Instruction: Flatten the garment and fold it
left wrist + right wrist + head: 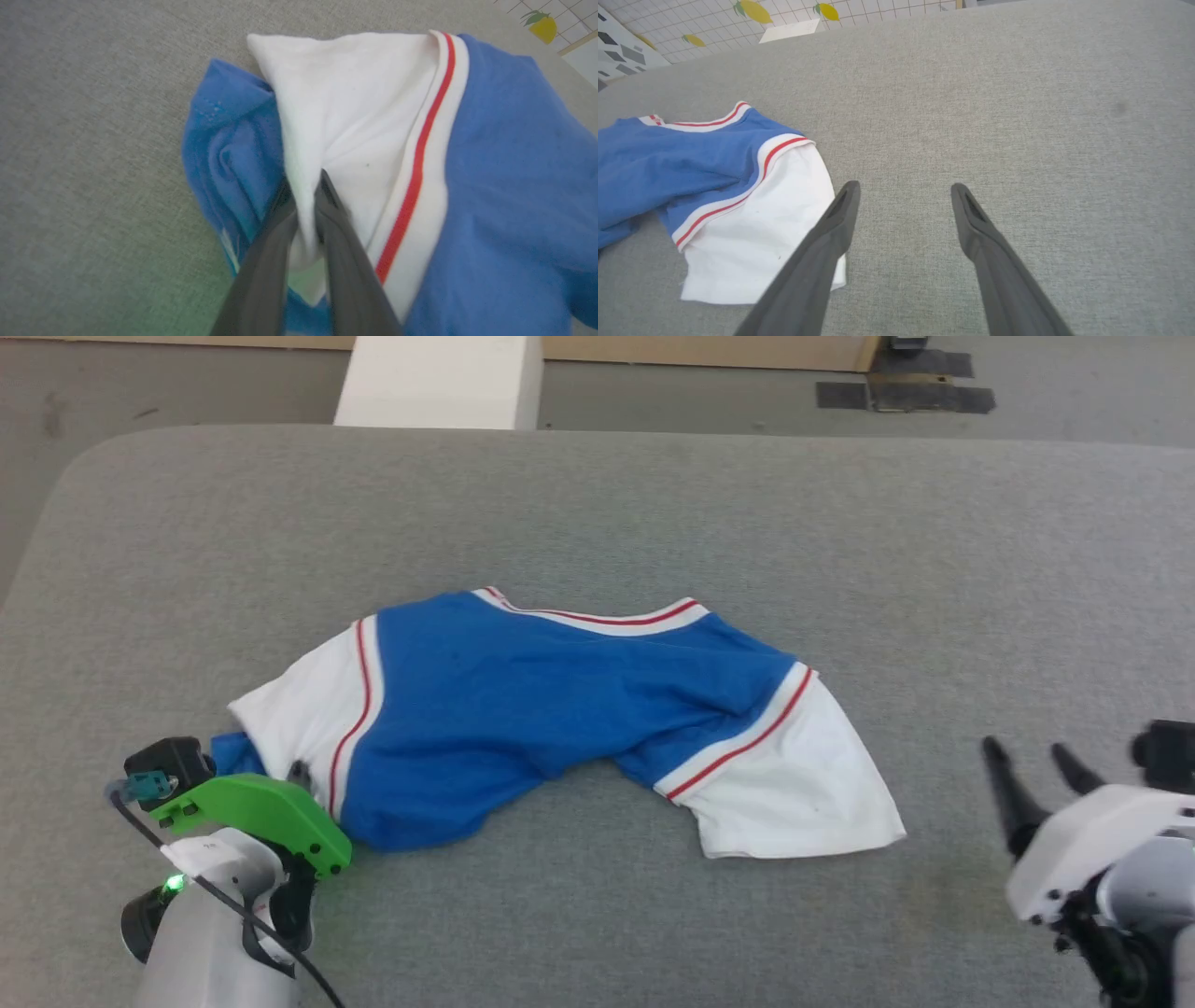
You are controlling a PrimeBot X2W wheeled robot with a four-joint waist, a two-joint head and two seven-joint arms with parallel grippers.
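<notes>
The garment [551, 709] lies bunched on the grey padded table [597, 504], blue body in the middle, a white sleeve at each end, red-and-white trim along the seams. My left gripper [303, 184] is opening around a fold of the white left sleeve [345, 112], with cloth between its dark fingers; in the head view its fingertip [299, 771] pokes out from under the green wrist cover at that sleeve. My right gripper [903, 189] hovers open over bare table just right of the other white sleeve [756, 233], and it sits at the lower right in the head view [1032, 751].
The table's far edge and rounded left corner border a grey floor. A white block [439, 378] stands beyond the far edge. Dark patches [906, 394] mark the floor at the back right. Bare padding stretches to the right of the garment.
</notes>
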